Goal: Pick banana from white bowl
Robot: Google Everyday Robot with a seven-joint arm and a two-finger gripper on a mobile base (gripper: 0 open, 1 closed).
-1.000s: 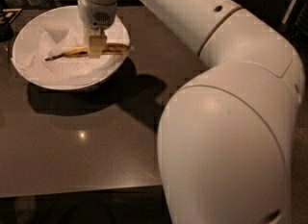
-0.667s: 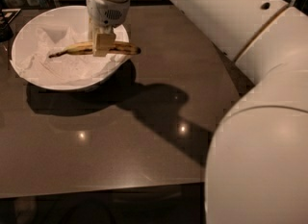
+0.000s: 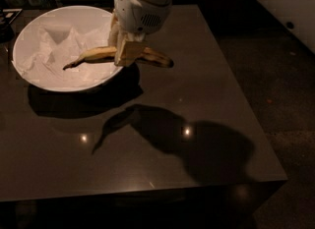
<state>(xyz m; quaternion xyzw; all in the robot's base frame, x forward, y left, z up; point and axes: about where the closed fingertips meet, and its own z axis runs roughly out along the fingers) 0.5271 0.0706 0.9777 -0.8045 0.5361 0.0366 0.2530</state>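
— While the gripper [image 3: 127, 55] hangs at the right rim of the bowl [image 3: 29, 75], how does the banana [image 3: 98, 54] look?
— Yellow, brown-streaked, thin dark stem pointing left. Jaws clamp its middle, hiding that part; it seems lifted clear of the paper [image 3: 54, 43], right tip out over the table [image 3: 206, 105].
— Anything else around?
— Crumpled paper lines the bowl; shadows [image 3: 197, 149] lie on the table.
— Changed?
— Banana is higher, further right; the arm's bulk has left view.

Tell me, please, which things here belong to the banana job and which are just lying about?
Job: white bowl; banana, clamped in the claw over its rim.
Lying about: crumpled paper lining the bowl; dark table.
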